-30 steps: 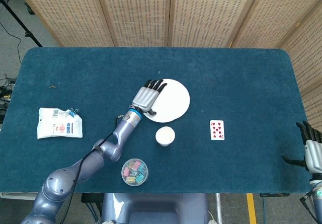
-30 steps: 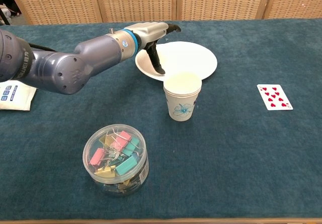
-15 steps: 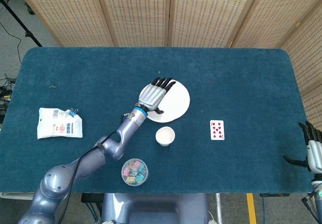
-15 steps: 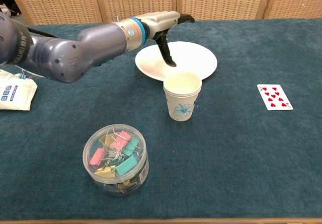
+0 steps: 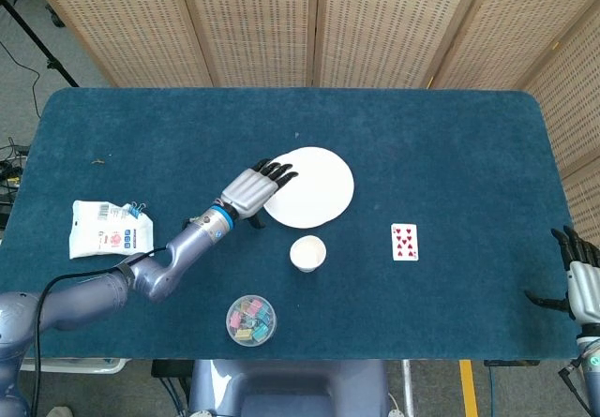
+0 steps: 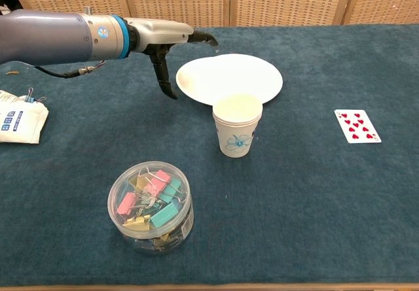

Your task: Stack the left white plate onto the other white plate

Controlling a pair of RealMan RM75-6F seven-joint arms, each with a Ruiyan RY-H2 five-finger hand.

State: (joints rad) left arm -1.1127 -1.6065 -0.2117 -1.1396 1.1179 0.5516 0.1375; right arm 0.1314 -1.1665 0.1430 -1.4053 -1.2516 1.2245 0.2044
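Observation:
The white plates [image 5: 309,187] [image 6: 229,77] lie as one stack in the middle of the table. Only a single round outline shows in either view. My left hand [image 5: 251,190] [image 6: 167,42] hovers just left of the stack's rim, fingers spread and empty, thumb hanging down toward the cloth. My right hand [image 5: 581,272] shows only at the far right table edge in the head view, fingers apart and holding nothing.
A paper cup [image 5: 307,253] [image 6: 237,125] stands just in front of the plates. A clear tub of binder clips [image 5: 251,320] [image 6: 150,206] sits near the front edge. A playing card [image 5: 404,242] [image 6: 357,125] lies to the right, a white packet [image 5: 111,229] [image 6: 18,116] far left.
My left hand has drawn back leftward off the plates, from over the stack's left part to beside its rim. The plates have stayed in place. The right hand has barely moved.

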